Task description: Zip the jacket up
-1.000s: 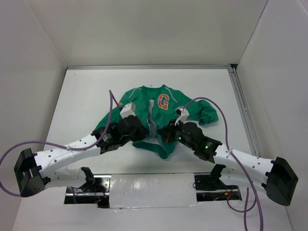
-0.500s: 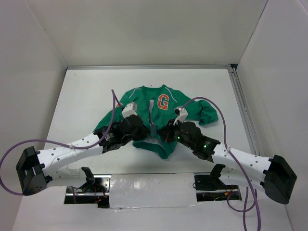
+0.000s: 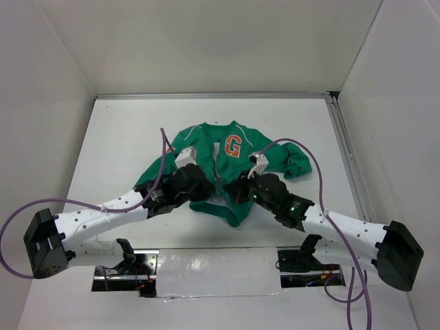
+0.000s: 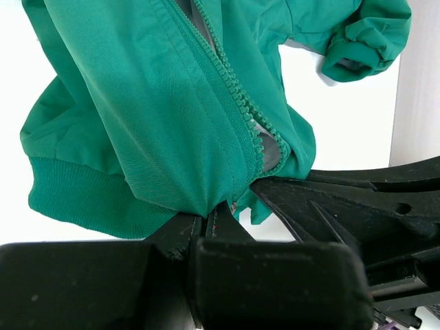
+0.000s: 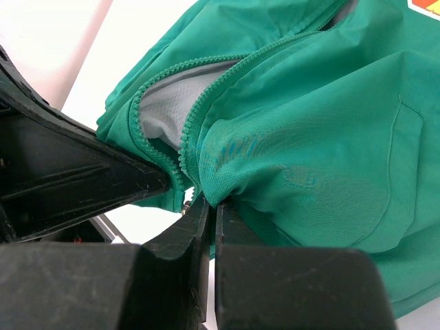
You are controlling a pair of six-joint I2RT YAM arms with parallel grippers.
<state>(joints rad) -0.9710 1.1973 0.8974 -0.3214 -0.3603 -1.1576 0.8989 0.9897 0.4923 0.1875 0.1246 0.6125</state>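
Change over the last second, top view. The white-and-black left arm [image 3: 103, 206] has swung slightly inward, its black outer joint block [image 3: 45, 244] shifting right and the left gripper [image 4: 212, 218] holding the open front of the green fabric jacket [image 3: 206, 141]. The looping purple cable [image 3: 163, 137] has moved right with it. The white-and-black right arm [image 3: 344, 223] has crept slightly leftward.

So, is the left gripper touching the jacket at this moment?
Touching. The left wrist view shows the left gripper shut on the jacket: green fabric beside the zipper teeth is pinched between its fingers.
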